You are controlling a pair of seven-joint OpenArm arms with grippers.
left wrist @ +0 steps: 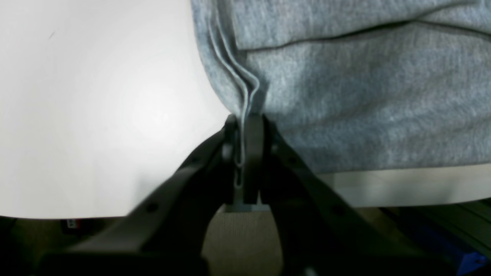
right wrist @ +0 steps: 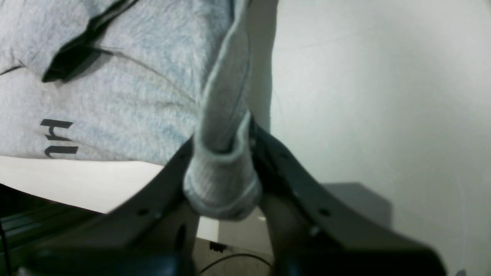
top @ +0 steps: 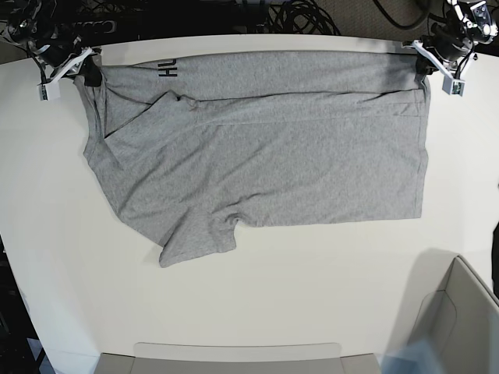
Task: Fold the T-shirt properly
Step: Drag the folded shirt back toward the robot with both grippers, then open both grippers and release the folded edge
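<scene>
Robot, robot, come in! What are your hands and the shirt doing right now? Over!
Left gripper shut on hem. Right gripper shut on bunched edge. Heather-grey cotton T-shirt spread on white table, far edge held. Nothing blocking.

Grey T-shirt [top: 265, 156] flat on white table [top: 257, 304]

Looked like a robotics lab: bare white table [top: 257, 296], tangle of black cables [top: 304, 14] along far edge, grey bins [top: 460, 312] at near right, no household furnishings.

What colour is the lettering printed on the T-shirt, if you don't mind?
Black, on the heather-grey T-shirt; the lettering shows best in the right wrist view.
</scene>
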